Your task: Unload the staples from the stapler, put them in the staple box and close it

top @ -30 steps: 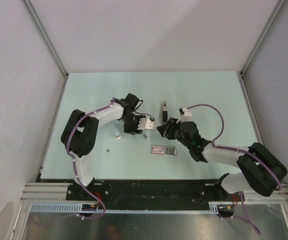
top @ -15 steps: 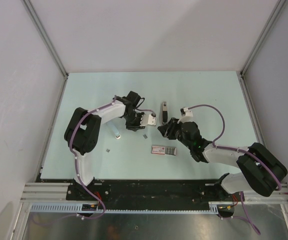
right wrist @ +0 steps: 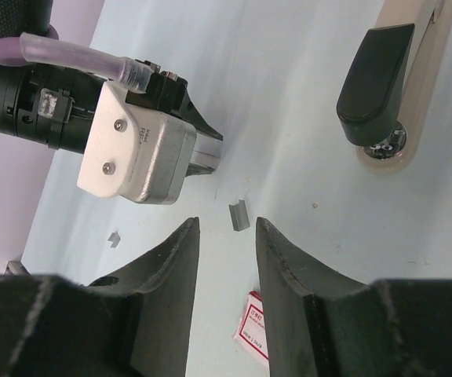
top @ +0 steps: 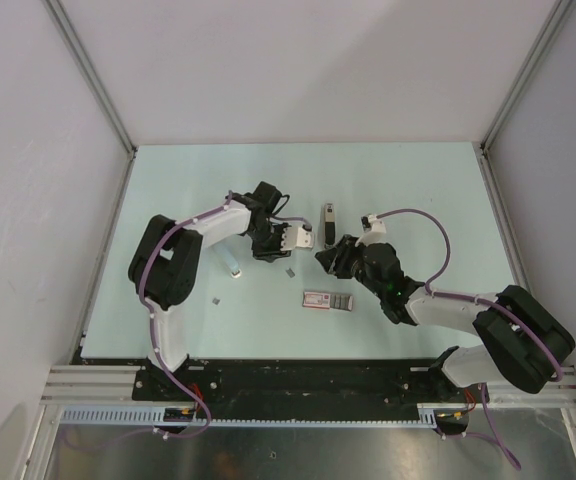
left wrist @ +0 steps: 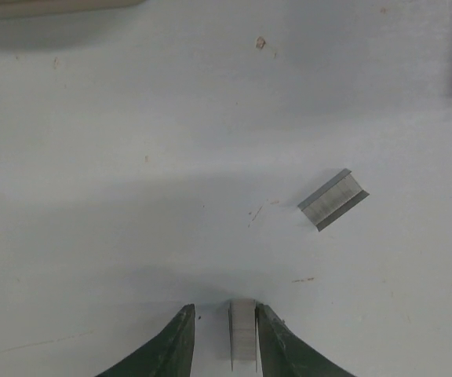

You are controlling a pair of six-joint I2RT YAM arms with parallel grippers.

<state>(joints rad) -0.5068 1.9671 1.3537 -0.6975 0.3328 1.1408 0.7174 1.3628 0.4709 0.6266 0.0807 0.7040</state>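
Note:
The stapler [top: 328,222] lies on the table at centre back; in the right wrist view its black top [right wrist: 375,75] lies open, off its pale base. My left gripper [top: 305,237] is just left of it, low over the table. Its jaws [left wrist: 224,308] stand open around a short strip of staples [left wrist: 243,334], which touches the right finger, with a gap on the left. A second strip of staples [left wrist: 333,199] lies loose on the table [top: 289,270]. My right gripper [right wrist: 227,222] is open and empty, its tips well above the table, right of that loose strip [right wrist: 240,215].
A flat box with a red-and-white label [top: 326,300] lies near my right gripper, under its right finger [right wrist: 253,326]. A tiny staple bit [top: 215,299] and a thin pale strip [top: 233,266] lie between the left arm's base and its gripper. Frame posts line the table edges.
My left gripper has shifted up and right toward the stapler and its jaws have narrowed. The right gripper has narrowed slightly and hardly moved.

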